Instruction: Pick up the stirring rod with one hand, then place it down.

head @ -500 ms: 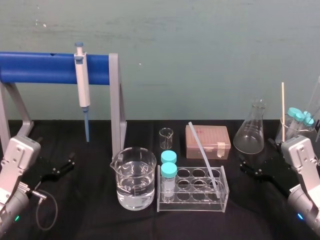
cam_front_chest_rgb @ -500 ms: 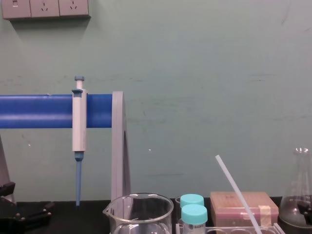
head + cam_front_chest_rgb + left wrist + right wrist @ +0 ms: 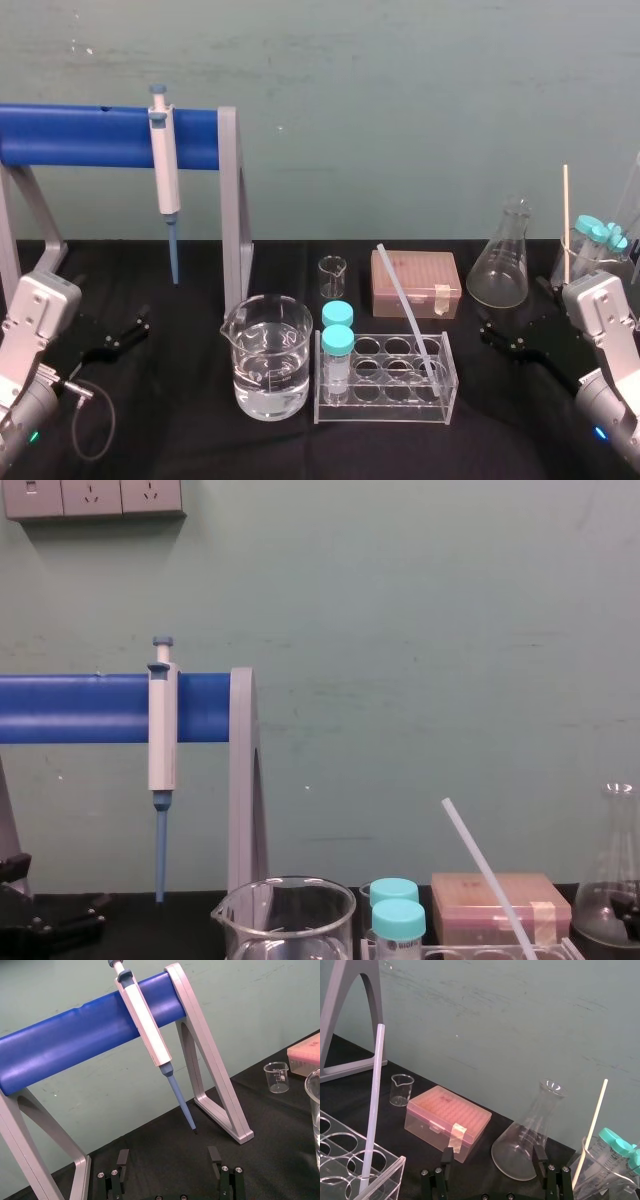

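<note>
The stirring rod (image 3: pixel 405 310) is leaning slantwise in the clear tube rack (image 3: pixel 385 415) at the middle of the worktop (image 3: pixel 190 450). The right end effector (image 3: pixel 487 333) is resting nearest, fingers spread apart; the left end effector (image 3: pixel 137 327), likewise spread, is idling well away. In my judgement, the right one should be closing squarely across the bare upper shaft, then lifting along the slant so the rack is not tipping.

The stirring rod (image 3: pixel 408 310) is a thin, straight, translucent white stick. It stands tilted in the clear tube rack (image 3: pixel 380 405), with its lower end down in a hole at the rack's right end. Its upper end leans back and to the left, above the rack. It stands free of both grippers. The left gripper (image 3: pixel 125 335) sits low, well to the left of the rack, and the right gripper (image 3: pixel 497 335) sits near the rack's right side. Both have their fingers spread apart.
</note>
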